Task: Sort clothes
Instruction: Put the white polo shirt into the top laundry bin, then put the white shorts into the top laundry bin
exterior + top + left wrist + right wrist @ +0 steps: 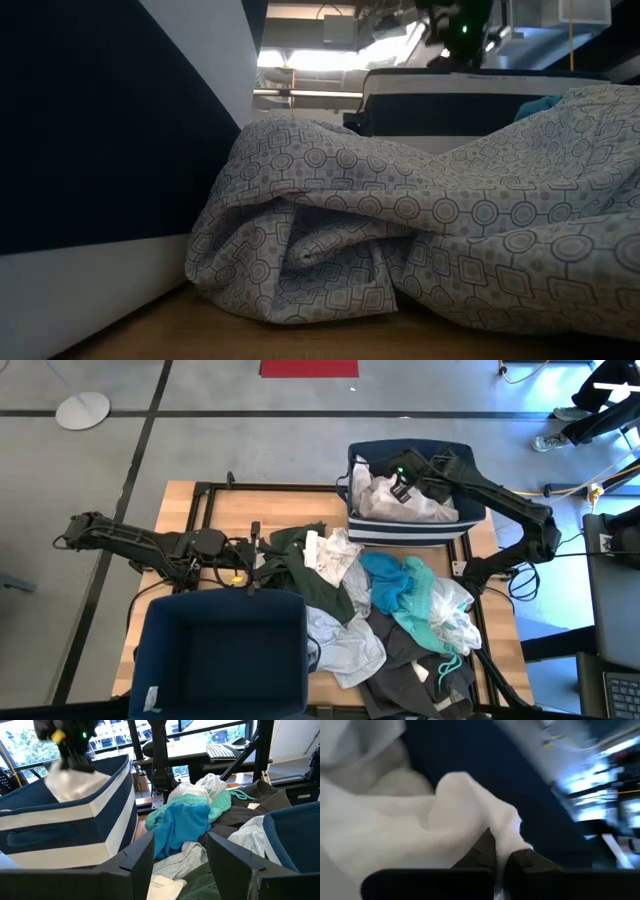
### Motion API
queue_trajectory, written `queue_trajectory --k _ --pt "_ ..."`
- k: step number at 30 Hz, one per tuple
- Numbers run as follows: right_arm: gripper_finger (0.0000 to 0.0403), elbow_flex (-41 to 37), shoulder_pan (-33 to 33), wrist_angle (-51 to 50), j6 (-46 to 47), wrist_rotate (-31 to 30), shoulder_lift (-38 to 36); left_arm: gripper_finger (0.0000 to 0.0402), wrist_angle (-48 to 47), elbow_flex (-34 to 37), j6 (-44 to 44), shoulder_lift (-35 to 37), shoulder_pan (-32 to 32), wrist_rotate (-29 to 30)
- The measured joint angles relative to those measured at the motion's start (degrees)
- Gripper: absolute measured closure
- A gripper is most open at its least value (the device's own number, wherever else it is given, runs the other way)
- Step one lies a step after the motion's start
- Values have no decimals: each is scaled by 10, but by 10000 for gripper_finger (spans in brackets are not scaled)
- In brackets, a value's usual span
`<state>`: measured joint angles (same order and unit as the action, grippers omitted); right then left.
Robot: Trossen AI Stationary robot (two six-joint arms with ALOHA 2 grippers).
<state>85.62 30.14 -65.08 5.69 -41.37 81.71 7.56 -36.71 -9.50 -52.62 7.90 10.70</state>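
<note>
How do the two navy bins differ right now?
The far bin by the right gripper holds white clothes; the near bin by the left gripper shows only bare navy floor. The far bin's side shows white stripes; from above the near bin looks plain navy. Both are navy fabric bins standing open on the table.

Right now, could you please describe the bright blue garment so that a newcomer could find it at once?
Start from the striped navy bin at the table's far right side. Just in front of it the clothes pile begins; the bright blue garment lies at its top, beside a paler mint green one, the pile's only saturated blue.
</note>
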Motion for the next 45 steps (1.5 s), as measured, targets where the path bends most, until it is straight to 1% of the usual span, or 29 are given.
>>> queue_trajectory --k 3,5,8,10,13,16,20,23,26,27,29,32,34,36,40,45 --pt "387 -32 14 17 4 62 0 235 2 0 -1 0 0 0" --pt "387 -46 20 26 11 84 0 235 3 0 -1 0 0 0" --pt "380 -52 23 28 44 82 2 235 3 0 0 0 0 0" --pt "366 -52 23 29 49 79 3 235 3 0 0 0 0 0" --pt "328 -49 23 32 78 77 3 235 3 0 0 0 0 0" --pt "277 -34 22 31 85 79 3 235 3 0 1 0 0 0" --pt "209 19 21 -3 76 82 3 235 2 0 4 0 0 0" --pt "169 77 21 -44 85 116 2 235 2 0 4 0 0 0" --pt "144 133 12 -76 107 175 2 235 0 0 5 0 0 0" --pt "139 147 0 -83 112 190 1 235 -1 0 6 0 0 0" --pt "132 168 -35 -92 120 201 0 235 -4 0 7 0 0 0" --pt "128 176 -113 -83 122 205 0 235 -6 0 8 0 0 0" --pt "128 176 -167 -75 123 198 2 235 -6 0 10 0 0 0" --pt "128 173 -223 -66 125 173 7 235 -7 0 9 0 0 0" --pt "128 131 -317 -9 136 120 15 235 -7 0 9 0 0 0" --pt "128 55 -386 67 136 104 15 235 -7 0 9 0 0 0"
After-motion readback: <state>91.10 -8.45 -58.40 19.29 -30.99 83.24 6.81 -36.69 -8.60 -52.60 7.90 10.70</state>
